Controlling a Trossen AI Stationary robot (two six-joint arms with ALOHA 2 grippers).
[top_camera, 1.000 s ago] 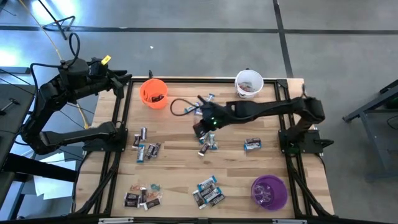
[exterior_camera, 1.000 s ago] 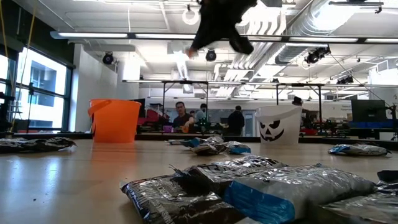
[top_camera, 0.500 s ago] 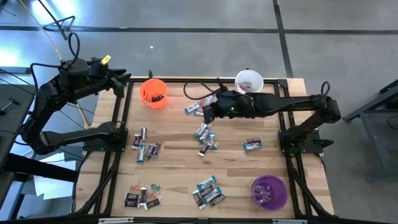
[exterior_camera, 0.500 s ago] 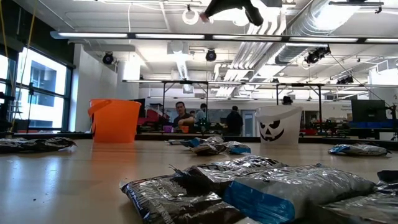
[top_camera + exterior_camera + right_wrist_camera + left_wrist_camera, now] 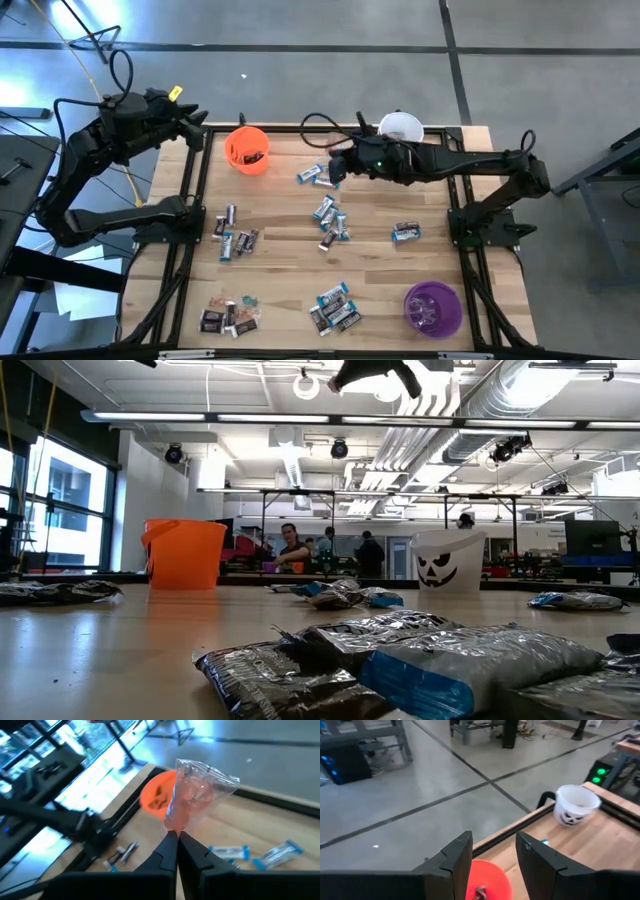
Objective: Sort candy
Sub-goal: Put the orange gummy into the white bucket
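Right gripper (image 5: 176, 840): dark fingers pinched on a crinkly, clear pinkish candy wrapper (image 5: 197, 790), held above the wooden table (image 5: 290, 290) near the white cup (image 5: 402, 128).
Left gripper (image 5: 492, 855): jaws parted, empty (left of the orange cup (image 5: 246, 149)).
Candy (image 5: 334, 308): glossy rectangular pieces scattered in clusters.

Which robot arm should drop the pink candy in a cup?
The right one, probably. Its claw is already shut on the clear-wrapped pink candy, high above the wooden table between the orange cup and white cup. The left claw is open and empty, by the table's edge.
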